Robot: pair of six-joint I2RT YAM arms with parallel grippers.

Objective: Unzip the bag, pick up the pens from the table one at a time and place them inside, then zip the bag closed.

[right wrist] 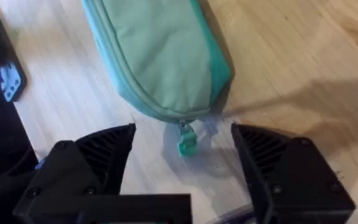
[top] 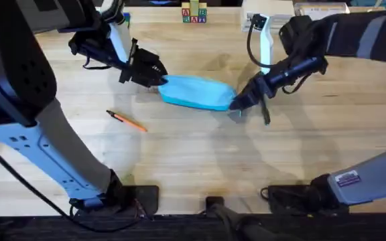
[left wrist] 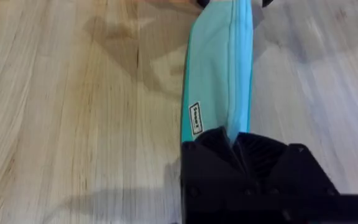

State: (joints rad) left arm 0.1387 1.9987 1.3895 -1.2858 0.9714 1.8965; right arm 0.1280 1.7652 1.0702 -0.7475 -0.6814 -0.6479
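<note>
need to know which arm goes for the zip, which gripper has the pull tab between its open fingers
The right gripper: its fingers stand open either side of the bag's pull tab. The left gripper is shut on the bag's opposite end.

Light-blue bag lies across the middle of the wooden worktop. Left gripper sits at the bag's left end, touching it. Right gripper sits at the bag's right end. Orange pen lies alone on the worktop, to the left of the bag and nearer the arm bases.
</note>
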